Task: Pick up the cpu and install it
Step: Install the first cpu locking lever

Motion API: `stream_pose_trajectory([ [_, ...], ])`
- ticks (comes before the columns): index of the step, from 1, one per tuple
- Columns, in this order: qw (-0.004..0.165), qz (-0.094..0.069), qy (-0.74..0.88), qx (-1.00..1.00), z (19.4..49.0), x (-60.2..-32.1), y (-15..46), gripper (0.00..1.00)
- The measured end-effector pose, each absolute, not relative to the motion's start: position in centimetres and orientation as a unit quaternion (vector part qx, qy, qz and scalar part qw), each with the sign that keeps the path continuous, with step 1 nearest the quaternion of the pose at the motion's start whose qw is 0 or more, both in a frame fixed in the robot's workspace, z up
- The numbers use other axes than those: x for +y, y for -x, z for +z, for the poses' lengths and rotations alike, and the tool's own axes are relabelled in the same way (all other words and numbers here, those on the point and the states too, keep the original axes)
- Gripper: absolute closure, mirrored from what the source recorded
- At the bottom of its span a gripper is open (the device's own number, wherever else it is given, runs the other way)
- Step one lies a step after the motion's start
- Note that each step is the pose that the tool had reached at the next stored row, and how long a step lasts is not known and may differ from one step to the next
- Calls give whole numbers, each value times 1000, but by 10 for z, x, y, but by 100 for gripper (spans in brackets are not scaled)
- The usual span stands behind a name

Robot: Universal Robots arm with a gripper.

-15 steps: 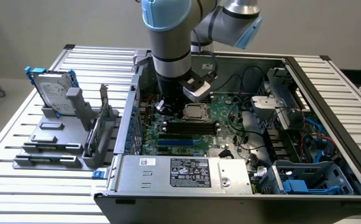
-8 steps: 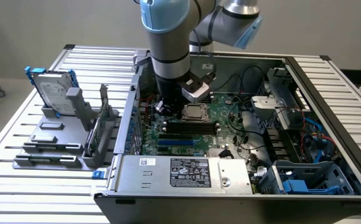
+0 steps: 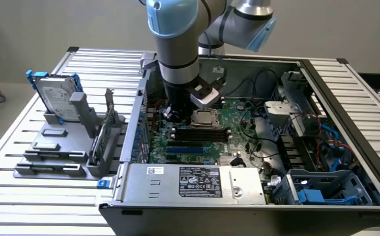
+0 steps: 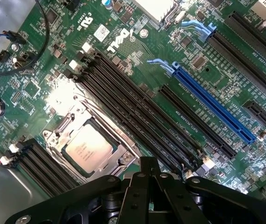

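Note:
The cpu (image 4: 87, 150), a small square chip with a dull silvery top, lies flat inside the metal-framed socket (image 4: 58, 135) on the green motherboard (image 4: 137, 60). In the exterior view the cpu (image 3: 205, 117) sits in the middle of the open computer case (image 3: 307, 66). My gripper (image 3: 170, 114) hangs just beside the socket toward the exterior view's left, low over the board. In the wrist view my gripper (image 4: 147, 162) is shut, its black fingers pressed together with nothing between them, slightly above the black memory slots (image 4: 137, 121) next to the cpu.
A silver hard drive (image 3: 55, 93) with blue brackets stands upright in a grey fixture (image 3: 52, 147) outside the case on the exterior view's left. The power supply (image 3: 196, 182) lies at the case front. Cables (image 3: 268, 142), a blue slot (image 4: 212, 105) and drive bays (image 3: 321, 189) crowd the case.

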State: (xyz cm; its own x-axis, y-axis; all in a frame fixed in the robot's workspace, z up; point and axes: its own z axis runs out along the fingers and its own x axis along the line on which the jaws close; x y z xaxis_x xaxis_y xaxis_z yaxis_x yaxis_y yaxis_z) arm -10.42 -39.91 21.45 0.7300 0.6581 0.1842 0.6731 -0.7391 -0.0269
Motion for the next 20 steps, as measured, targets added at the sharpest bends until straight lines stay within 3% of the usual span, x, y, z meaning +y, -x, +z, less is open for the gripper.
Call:
stream_pose_trajectory([
  [20,60,-87,928,-357,201,-397,106,89],
])
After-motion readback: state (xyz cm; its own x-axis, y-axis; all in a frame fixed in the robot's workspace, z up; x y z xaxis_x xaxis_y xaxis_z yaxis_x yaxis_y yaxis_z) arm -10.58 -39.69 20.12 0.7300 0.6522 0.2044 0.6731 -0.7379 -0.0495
